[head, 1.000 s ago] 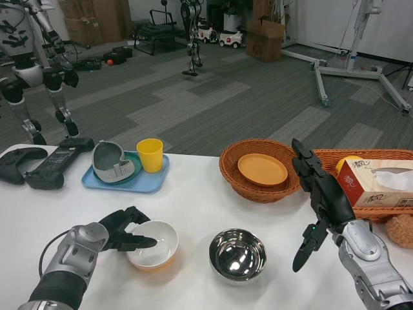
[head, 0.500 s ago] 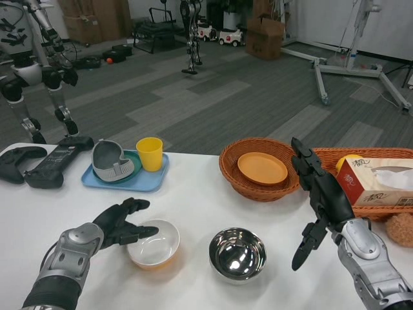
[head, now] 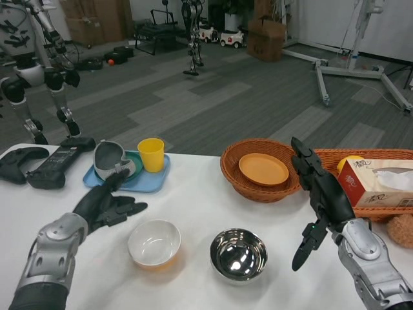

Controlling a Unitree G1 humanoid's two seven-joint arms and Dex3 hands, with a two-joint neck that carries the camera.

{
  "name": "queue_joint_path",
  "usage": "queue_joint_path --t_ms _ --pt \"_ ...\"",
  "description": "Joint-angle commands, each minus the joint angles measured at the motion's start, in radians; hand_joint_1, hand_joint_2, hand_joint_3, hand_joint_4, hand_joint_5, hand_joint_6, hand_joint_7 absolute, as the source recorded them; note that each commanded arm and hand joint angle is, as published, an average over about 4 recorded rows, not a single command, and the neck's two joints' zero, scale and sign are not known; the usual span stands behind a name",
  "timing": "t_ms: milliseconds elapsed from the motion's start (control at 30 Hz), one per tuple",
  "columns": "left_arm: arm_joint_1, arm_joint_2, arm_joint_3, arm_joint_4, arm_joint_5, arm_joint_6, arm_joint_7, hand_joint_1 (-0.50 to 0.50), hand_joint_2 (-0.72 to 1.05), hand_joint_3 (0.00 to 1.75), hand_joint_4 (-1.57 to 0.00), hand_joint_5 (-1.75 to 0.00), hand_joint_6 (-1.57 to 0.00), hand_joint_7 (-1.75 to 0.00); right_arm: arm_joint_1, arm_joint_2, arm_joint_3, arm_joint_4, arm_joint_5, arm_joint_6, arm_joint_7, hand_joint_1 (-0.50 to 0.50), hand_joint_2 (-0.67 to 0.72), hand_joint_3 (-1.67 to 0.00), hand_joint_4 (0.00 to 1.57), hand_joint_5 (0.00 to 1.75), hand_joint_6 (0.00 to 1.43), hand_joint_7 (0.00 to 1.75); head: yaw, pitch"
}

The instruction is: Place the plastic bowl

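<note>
The plastic bowl (head: 154,243), white inside with an orange underside, stands upright on the white table (head: 193,194) in front of me, left of centre. My left hand (head: 103,203) hovers open a little to its upper left, fingers spread, not touching it. My right hand (head: 319,200) is raised open at the right, fingers stretched upward, holding nothing.
A steel bowl (head: 239,255) sits right of the plastic bowl. A wicker basket (head: 258,169) holds an orange plate. A blue tray (head: 132,174) carries a yellow cup (head: 151,155) and a grey dish. Two black controllers (head: 39,165) lie far left; a tissue box (head: 377,181) sits at the right.
My left hand has let go of the plastic bowl's rim and drawn back up and to the left. The bowl stays on the table. The right hand has barely moved.
</note>
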Motion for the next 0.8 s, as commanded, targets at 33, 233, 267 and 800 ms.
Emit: queue_joint_path --t_ms 33,233,267,800 --pt "0.007 0.023 0.022 -0.112 -0.022 -0.002 -0.002 -0.5 1.05 1.13 0.0 -0.82 0.0 0.0 -0.006 -0.002 0.001 -0.014 0.012 0.005 -0.003 -0.46 0.69 0.0 0.0 0.0 0.0 0.0 -0.003 0.011" --pt "-0.001 0.06 -0.039 -0.29 -0.099 0.039 -0.012 -0.5 1.05 0.7 0.0 -0.72 0.0 0.0 -0.006 -0.002 -0.001 -0.022 0.01 0.008 -0.003 -0.46 0.72 0.0 0.0 0.0 0.0 0.0 -0.012 0.026" --pt "-0.007 0.063 -0.055 -0.303 -0.139 0.025 -0.011 -0.5 1.05 0.65 0.0 -0.72 0.0 0.0 -0.006 -0.002 -0.001 -0.022 0.01 0.008 -0.003 -0.46 0.72 0.0 0.0 0.0 0.0 0.0 -0.013 0.026" --pt "-0.076 0.106 -0.251 -0.332 -0.468 -0.057 0.003 -0.5 1.05 0.44 0.0 -0.51 0.0 0.0 -0.006 -0.012 0.003 -0.037 0.073 -0.062 -0.053 -0.46 0.71 0.0 0.0 0.0 0.0 0.0 -0.114 0.096"
